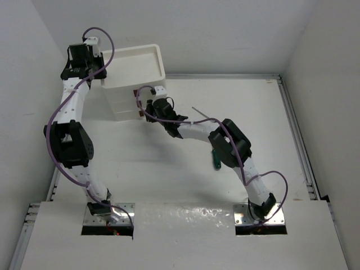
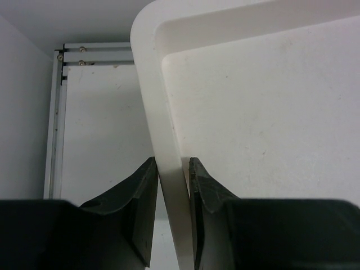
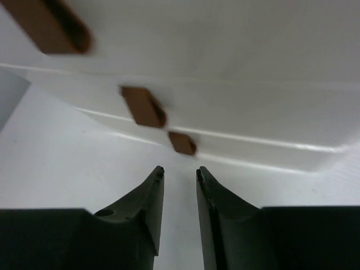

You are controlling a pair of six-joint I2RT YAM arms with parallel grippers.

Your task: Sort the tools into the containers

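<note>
1. Left hand (image 2: 172, 160) is clamping the rim of the white square plastic drawer unit (image 2: 147, 84).
2. Right hand (image 3: 180, 171) is hanging part-open and empty, facing the brown front tabs (image 3: 143, 107).
3. Dark-green-handled screwdriver (image 1: 215, 159) is lying on the surface (image 1: 169, 185), beside the right arm.

table (image 1: 169, 180): white, lightly scuffed | metal rail (image 1: 297, 135): along table's right edge | walls (image 1: 225, 34): plain white, rising from table's far, left and right edges
</note>
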